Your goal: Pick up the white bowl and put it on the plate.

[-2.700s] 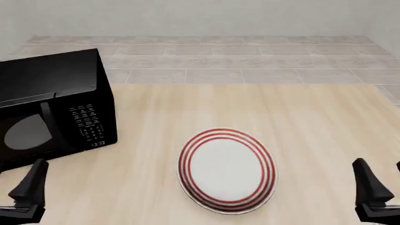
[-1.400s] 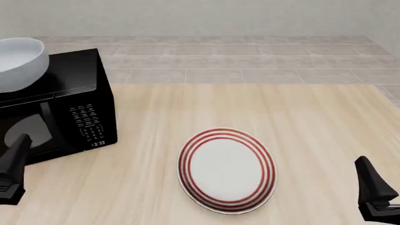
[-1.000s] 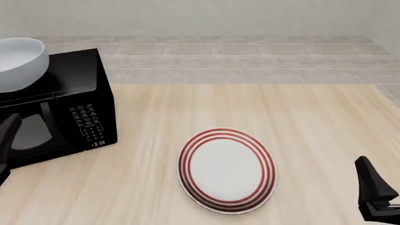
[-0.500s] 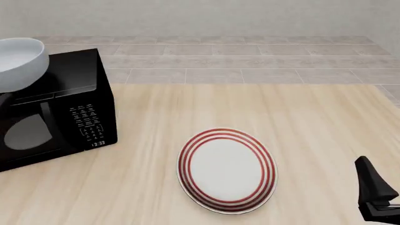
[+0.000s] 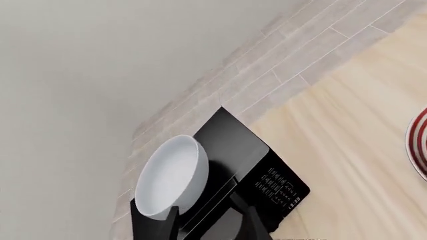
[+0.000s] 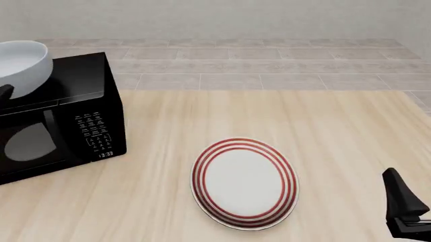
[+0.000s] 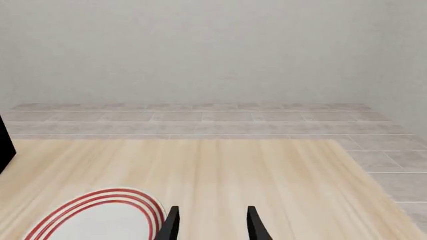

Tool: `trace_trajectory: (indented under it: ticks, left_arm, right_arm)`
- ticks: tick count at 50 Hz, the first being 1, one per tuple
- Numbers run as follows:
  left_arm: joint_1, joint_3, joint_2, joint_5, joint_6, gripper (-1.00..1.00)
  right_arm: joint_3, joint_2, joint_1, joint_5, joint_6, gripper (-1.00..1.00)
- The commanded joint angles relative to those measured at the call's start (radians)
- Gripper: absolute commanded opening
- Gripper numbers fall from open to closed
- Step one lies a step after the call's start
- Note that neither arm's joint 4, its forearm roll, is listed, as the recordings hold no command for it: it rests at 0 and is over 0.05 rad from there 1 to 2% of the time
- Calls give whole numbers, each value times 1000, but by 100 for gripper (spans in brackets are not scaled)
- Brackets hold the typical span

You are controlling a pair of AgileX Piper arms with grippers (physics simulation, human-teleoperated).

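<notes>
Our left claw [image 5: 212, 224] is open near the white bowl [image 6: 21, 68] on the microwave [image 6: 64, 118]. Our right claw [image 7: 210, 222] is open too, holding nothing, near the plate [image 6: 245, 182].

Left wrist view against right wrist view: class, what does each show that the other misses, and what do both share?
Only the left wrist view shows the white bowl sitting on top of the black microwave, with the left gripper open below it. Only the right wrist view shows the open right gripper. Both show the plate, the table and the tiled floor.
</notes>
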Motion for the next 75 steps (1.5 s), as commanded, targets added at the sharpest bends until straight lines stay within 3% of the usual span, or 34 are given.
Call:
trace_trajectory:
  ticks: [1, 10, 16, 18, 24, 75]
  left_arm:
    - [18, -42, 77, 18, 22, 100]
    - [38, -96, 124, 47, 27, 100]
    - [52, -70, 136, 23, 39, 100]
    - [65, -104, 165, 33, 2, 100]
    - [62, -89, 160, 33, 24, 100]
    - [196, -105, 431, -167, 55, 100]
  right_arm:
    - [9, 3, -1, -11, -1, 100]
    - [9, 3, 0, -11, -1, 100]
    - [9, 3, -1, -11, -1, 100]
    - [9, 3, 0, -11, -1, 100]
    - [9, 3, 0, -11, -1, 100]
    - [9, 3, 0, -11, -1, 100]
